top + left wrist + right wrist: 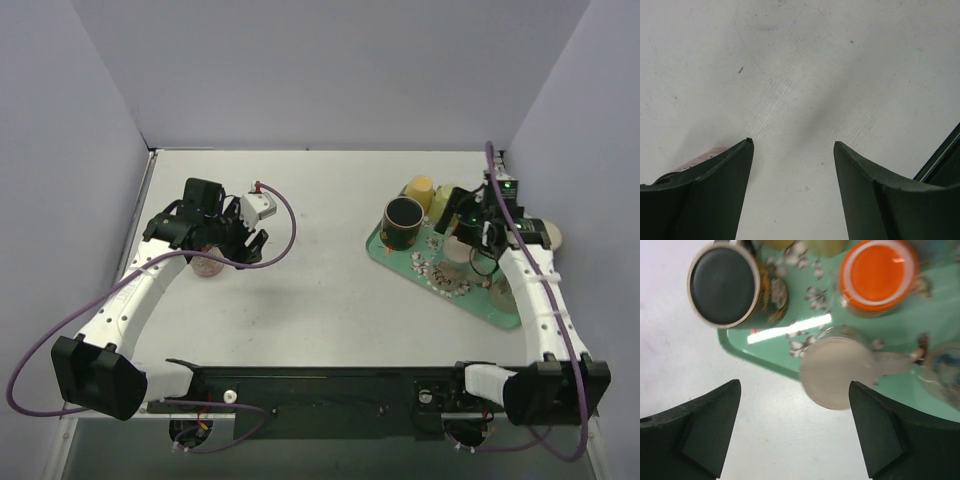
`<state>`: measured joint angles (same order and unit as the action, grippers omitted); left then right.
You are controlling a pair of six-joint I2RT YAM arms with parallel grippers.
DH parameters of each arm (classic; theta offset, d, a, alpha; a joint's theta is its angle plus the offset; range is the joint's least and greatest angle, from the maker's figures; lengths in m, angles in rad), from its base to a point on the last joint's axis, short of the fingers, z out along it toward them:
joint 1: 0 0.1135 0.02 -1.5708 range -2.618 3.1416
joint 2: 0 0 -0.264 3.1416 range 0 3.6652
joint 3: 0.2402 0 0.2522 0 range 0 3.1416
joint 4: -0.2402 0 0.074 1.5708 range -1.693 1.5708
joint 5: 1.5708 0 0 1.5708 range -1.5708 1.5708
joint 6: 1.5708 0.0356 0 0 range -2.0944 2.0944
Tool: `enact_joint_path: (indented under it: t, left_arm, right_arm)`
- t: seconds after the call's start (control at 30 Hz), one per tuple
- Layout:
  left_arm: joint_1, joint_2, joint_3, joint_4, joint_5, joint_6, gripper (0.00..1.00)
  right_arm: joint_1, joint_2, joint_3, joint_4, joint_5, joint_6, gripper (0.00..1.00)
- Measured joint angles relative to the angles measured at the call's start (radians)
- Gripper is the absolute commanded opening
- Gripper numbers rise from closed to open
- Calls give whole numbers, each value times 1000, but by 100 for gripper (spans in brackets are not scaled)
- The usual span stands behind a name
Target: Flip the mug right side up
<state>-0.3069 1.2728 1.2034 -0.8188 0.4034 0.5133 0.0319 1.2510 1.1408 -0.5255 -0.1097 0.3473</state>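
Hanging over the green tray (765, 347), the right gripper (795, 384) has its two dark fingers spread wide and holds nothing. The pale mug (832, 372) stands on the tray just below the gap, close to the tray's edge, and the fingers do not touch it. It looks blurry. A flat pale round face points up at the camera, and a handle sticks out to one side. I cannot tell for sure which way up it is.

A dark mug (725, 285) stands at the tray's corner, with its dark inside showing. An orange cup (879, 272) with a white rim stands farther in. Its top edge is cut off in the wrist view. From above, the right arm hides only a small part of the pale mug.

The left gripper (793, 142) is open too. It hangs over bare table near the left edge with nothing between its fingers. A small pink thing (207, 266) peeks out from under that arm, and I cannot tell what it is.

The table (330, 200) is white with a few small marks. The tray sits near its right edge. Plain pale purple walls (330, 70) stand around it.
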Motion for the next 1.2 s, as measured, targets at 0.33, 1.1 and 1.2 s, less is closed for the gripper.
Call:
enact_joint_path:
  t: [0.33, 1.1, 1.2]
  left_arm:
    - [-10, -5, -3, 12, 21, -6, 75]
    - [-19, -42, -51, 40, 46, -20, 75]
    - [-19, -42, -51, 45, 47, -26, 75]
  right_arm:
    - [-381, -85, -144, 54, -56, 220, 82]
    - [-360, -62, -314, 79, 222, 985, 75]
    - [-333, -24, -314, 92, 226, 991, 75]
